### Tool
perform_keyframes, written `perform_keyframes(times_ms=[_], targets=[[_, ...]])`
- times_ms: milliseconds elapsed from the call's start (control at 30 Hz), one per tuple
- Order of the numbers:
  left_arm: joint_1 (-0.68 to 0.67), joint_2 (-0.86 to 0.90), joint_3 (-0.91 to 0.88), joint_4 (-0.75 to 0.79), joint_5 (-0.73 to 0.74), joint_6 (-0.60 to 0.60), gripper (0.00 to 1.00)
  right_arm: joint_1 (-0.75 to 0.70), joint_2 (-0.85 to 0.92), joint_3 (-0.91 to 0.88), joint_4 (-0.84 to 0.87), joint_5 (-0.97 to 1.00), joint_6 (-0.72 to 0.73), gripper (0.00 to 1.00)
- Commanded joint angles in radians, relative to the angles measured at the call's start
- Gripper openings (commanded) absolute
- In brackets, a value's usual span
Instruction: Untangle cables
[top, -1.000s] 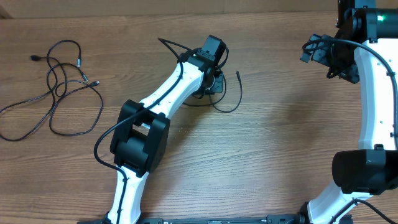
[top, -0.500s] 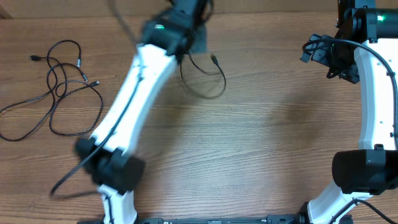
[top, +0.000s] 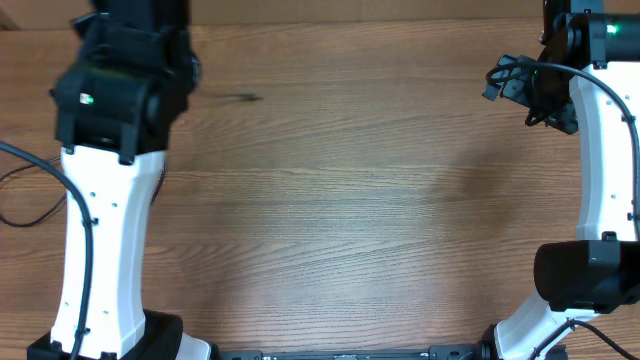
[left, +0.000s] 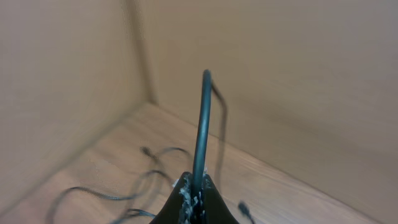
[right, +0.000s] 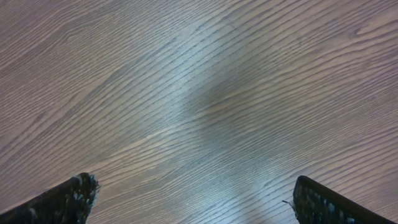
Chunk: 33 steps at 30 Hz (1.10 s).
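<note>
In the left wrist view, my left gripper (left: 194, 182) is shut on a thin black cable (left: 201, 118) that stands up out of the jaws. Below it, more black cables (left: 146, 177) lie looped on the wooden table near the corner of the beige walls, with a small plug end (left: 244, 209) to the right. In the overhead view, my left arm (top: 118, 95) covers most of the cable pile at the far left. Only short loops (top: 25, 160) show beside it. My right gripper (right: 194, 190) is open and empty above bare wood at the far right (top: 512, 85).
Beige walls (left: 298, 81) meet in a corner behind the cables. A faint dark blur (top: 238, 97) shows on the wooden table (top: 350, 200) right of the left arm. The right arm's own black cable (top: 600, 90) runs along its white link.
My left arm has swung from the table's middle to the far left and now covers the cable pile. The cable loop seen by it earlier is gone from the middle. The right arm has not moved.
</note>
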<state>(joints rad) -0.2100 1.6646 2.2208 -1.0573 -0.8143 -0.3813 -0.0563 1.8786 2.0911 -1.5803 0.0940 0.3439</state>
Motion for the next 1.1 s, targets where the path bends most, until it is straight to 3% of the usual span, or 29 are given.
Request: perform_keyframes(times_ms=[0, 133, 200, 233, 300, 333, 400, 667, 1067], targets=[[0.085, 0.01, 0.005, -0.032, -0.073, -0.012, 0.04, 0.0, -0.002, 0.003, 0.005, 0.01, 0.008, 1.0], [0.16, 0.018, 0.005, -0.108, 0.008, -0.066, 0.04, 0.0, -0.002, 0.003, 0.005, 0.01, 0.008, 1.0], [0.185, 0.018, 0.004, -0.143, 0.103, -0.072, 0.16, 0.0, -0.002, 0.003, 0.005, 0.01, 0.008, 1.0], [0.194, 0.018, 0.004, -0.154, 0.143, -0.072, 0.24, 0.0, -0.002, 0.003, 0.005, 0.01, 0.008, 1.0], [0.204, 0.018, 0.004, -0.171, 0.212, -0.071, 0.59, 0.0, -0.002, 0.003, 0.005, 0.01, 0.008, 1.0], [0.206, 0.019, 0.003, -0.181, 0.26, -0.071, 0.82, 0.0, -0.002, 0.003, 0.005, 0.01, 0.008, 1.0], [0.206, 0.019, 0.002, -0.202, 0.324, -0.071, 0.98, 0.0, -0.002, 0.003, 0.005, 0.01, 0.008, 1.0], [0.204, 0.023, -0.034, -0.34, 0.637, -0.068, 1.0, 0.0, -0.002, 0.003, 0.005, 0.01, 0.008, 1.0], [0.204, 0.023, -0.035, -0.353, 0.651, -0.068, 1.0, 0.0, -0.002, 0.003, 0.005, 0.01, 0.008, 1.0]])
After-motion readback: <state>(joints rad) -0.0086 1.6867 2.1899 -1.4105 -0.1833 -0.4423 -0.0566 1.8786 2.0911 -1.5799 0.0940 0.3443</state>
